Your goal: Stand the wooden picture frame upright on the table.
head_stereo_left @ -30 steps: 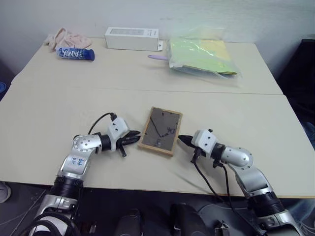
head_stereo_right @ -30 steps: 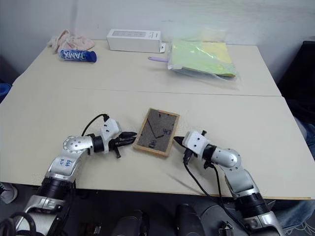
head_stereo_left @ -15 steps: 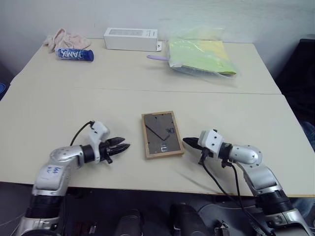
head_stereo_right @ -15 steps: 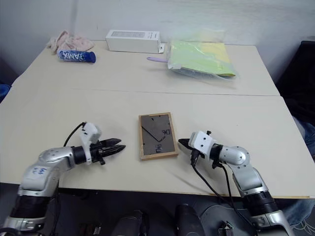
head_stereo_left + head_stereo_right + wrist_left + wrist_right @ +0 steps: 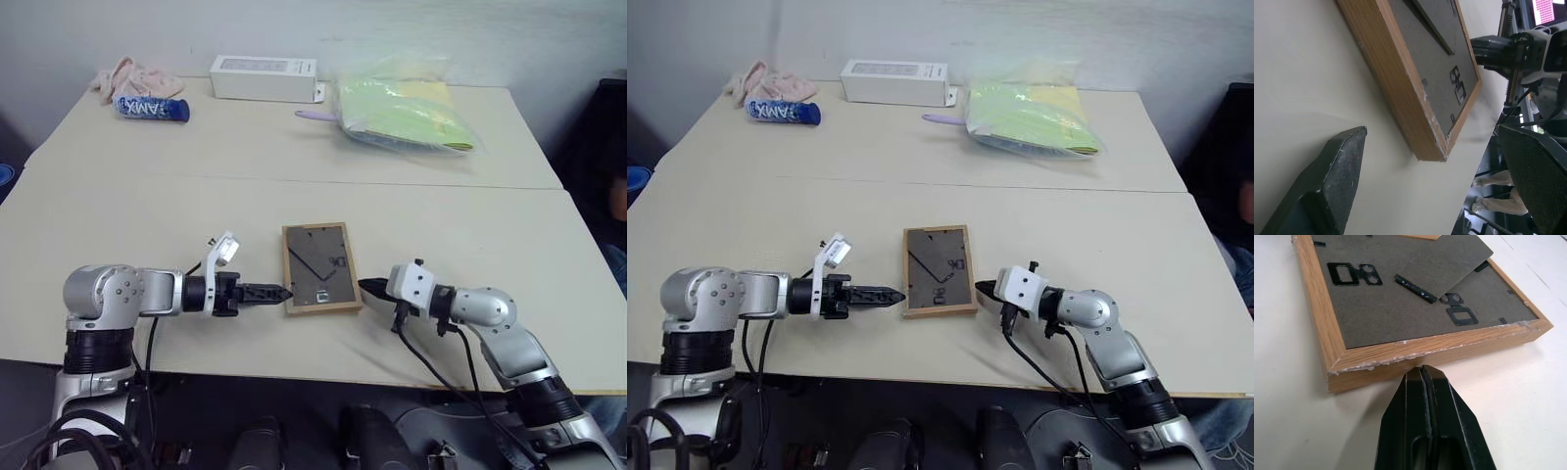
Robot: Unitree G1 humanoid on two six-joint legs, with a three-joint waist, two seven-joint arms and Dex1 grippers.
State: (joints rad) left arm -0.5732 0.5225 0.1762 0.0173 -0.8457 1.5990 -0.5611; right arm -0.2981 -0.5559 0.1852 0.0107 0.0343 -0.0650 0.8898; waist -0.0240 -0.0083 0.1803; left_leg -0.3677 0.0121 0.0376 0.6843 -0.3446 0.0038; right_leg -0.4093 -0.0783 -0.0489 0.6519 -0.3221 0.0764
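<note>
The frame lies back-up on the table, now squared rather than skewed. Left fingers have spread apart beside it; right fingers stay together at its edge.

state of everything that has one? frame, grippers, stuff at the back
wooden picture frame: flat on the table, back up, not yet standing
left gripper: open, at the frame's near corner
right gripper: shut, tip at frame's edge
white box: closed, lying flat
blue bottle: on its side
</note>
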